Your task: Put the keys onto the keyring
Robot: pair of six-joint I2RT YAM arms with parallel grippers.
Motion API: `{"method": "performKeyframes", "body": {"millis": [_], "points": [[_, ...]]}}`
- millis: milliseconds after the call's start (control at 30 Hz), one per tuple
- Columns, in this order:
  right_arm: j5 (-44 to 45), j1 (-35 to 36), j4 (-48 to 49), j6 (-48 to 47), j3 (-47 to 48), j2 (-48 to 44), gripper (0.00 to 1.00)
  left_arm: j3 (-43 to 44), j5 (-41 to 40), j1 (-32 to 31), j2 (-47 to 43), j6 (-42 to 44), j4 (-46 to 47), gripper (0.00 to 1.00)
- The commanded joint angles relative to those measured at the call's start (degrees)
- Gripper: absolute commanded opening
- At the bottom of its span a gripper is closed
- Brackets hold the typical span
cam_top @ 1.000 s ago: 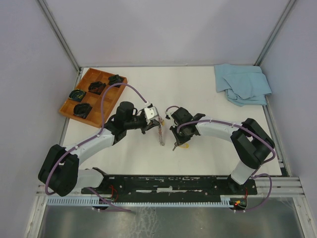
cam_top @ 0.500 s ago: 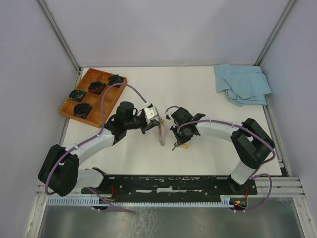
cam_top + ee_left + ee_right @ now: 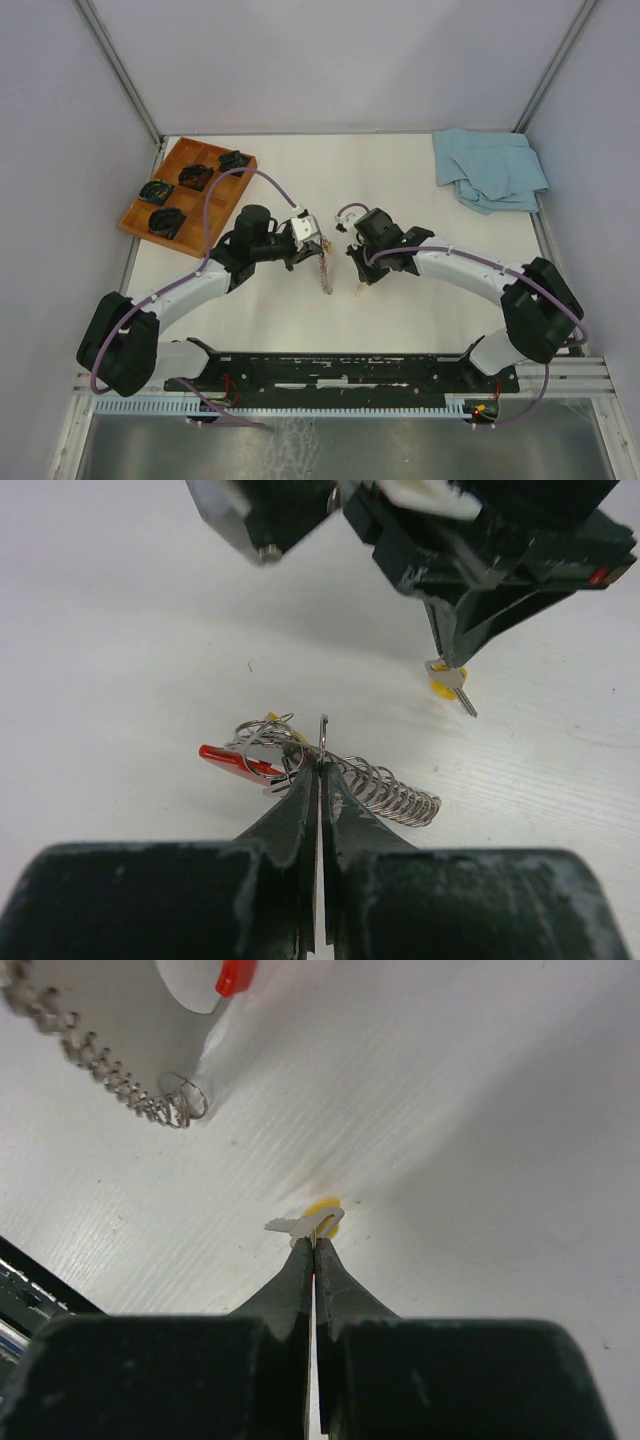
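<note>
The threading step looks to be in hand: the left claw [image 3: 320,768] is clenched on the thin wire loop of the keyring [image 3: 323,738], holding it on edge, its silver chain [image 3: 392,792] and red strap [image 3: 228,760] clear of the bench [image 3: 420,190]. Just right of the keyring, the right claw [image 3: 313,1247] is pinched tight on a yellow-headed key. Next, I'd judge, a key's hole must meet the ring's split end, which calls for fine alignment. The bench is white and matt. Well right of the keyring lies a blue cloth [image 3: 490,168], well left a wooden tray [image 3: 188,152] of black coiled items [image 3: 160,190], and pale walls [image 3: 330,60] stand all round.
</note>
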Motion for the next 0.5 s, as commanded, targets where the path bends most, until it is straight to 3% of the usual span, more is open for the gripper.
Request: {"method": "performKeyframes", "body": {"millis": [0,233,467], "points": [[0.4,-0.1,3.9,-5.9,-0.7,-7.4,0.01,0.7,0.5,-0.3,-1.8,2.5,-1.9,0.03],[-0.7,-0.1,14.3,-12.2,-7.4,-18.3,0.01,0.4,1.9,-0.2,-2.1,3.0,-1.5,0.03],[-3.8,-0.1,22.2,-18.1,-11.1,-22.3,0.01,-0.4,3.4,-0.2,-3.0,4.4,-1.0,0.03]]}}
